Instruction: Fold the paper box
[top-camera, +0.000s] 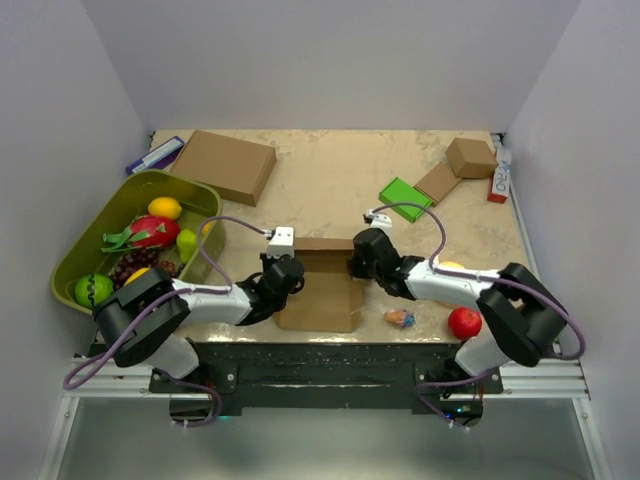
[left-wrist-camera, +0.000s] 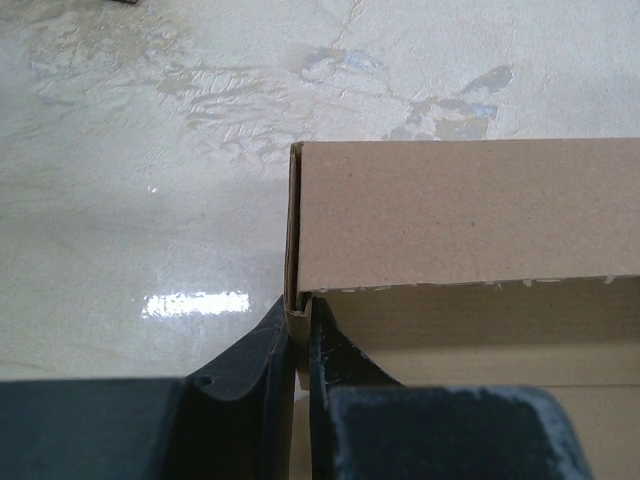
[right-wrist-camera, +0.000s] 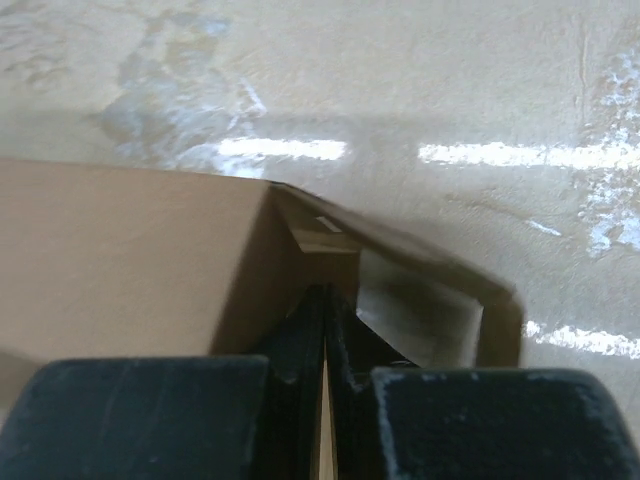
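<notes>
Beige table (top-camera: 330, 180) | left hand (left-wrist-camera: 300, 325) — clamped on paper box (left-wrist-camera: 460, 215) | right hand (right-wrist-camera: 325, 300) — shut on nothing, at paper box | red carton (top-camera: 498, 183) print unreadable

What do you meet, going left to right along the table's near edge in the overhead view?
Green fruit tub → left gripper → paper box → right gripper → small orange object → red fruit.

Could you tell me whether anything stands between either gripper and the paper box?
Nothing visible does: the left gripper is shut on the paper box at its left wall, the right gripper is shut empty at its right wall.
</notes>
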